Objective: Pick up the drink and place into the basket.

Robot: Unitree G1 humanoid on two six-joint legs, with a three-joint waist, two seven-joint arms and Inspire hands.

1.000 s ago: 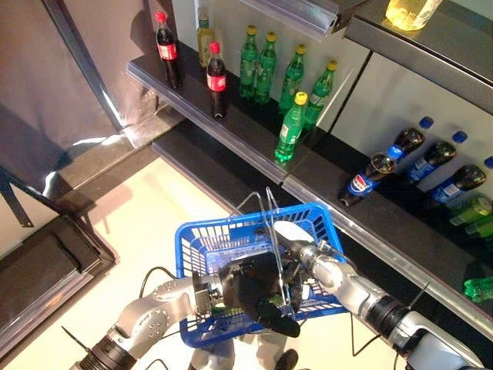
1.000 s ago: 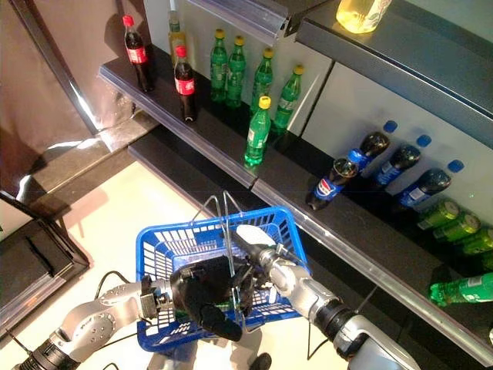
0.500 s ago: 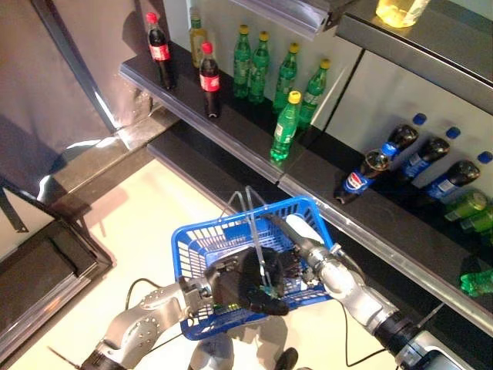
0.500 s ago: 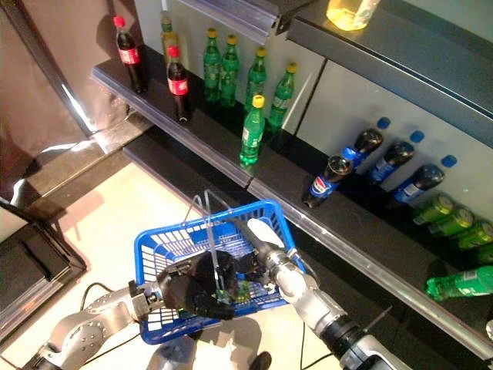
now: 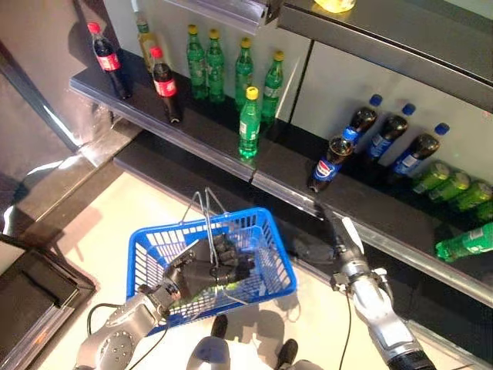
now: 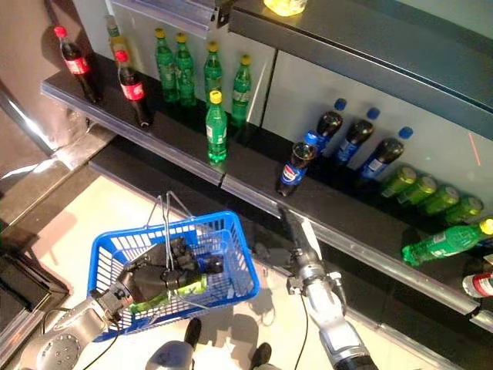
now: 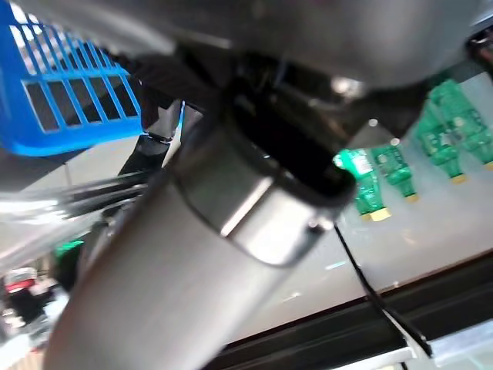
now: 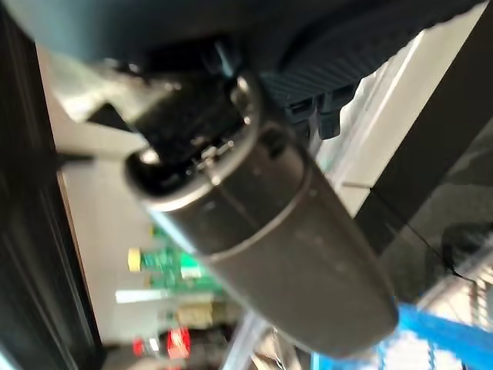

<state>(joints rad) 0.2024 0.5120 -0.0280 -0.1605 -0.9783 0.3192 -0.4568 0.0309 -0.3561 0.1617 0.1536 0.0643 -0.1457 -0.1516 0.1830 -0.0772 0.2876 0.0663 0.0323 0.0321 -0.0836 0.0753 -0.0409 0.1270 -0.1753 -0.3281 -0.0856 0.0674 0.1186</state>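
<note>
The left robot hand (image 5: 206, 266) sits at the blue basket (image 5: 271, 245), its dark fingers curled around the wire handles (image 5: 206, 223), which stand up above the basket's middle. Inside the basket, beside that hand, lies a green drink bottle (image 6: 166, 291) on its side (best seen in the right eye view). The left wrist view is filled by the arm's own bulk and shows only a corner of the basket.

The right robot hand (image 5: 340, 236) is outside the basket, to its right and clear of it, reaching toward the edge of the lower shelf (image 5: 385, 247) with straight fingers and holding nothing; its thumb bears a white cover. The right wrist view adds nothing on the fingers.

On the lower shelf stand four dark cola bottles with blue caps (image 5: 388, 134), one of them set forward (image 5: 326, 166); farther right are green cans and one green bottle on its side (image 6: 443, 243). Farther left on the same shelf stand two red-capped cola bottles (image 5: 163, 73), several green bottles with yellow caps (image 5: 218, 55) and one green bottle nearer the edge (image 5: 248, 123). The floor (image 5: 100, 223) below is pale.
</note>
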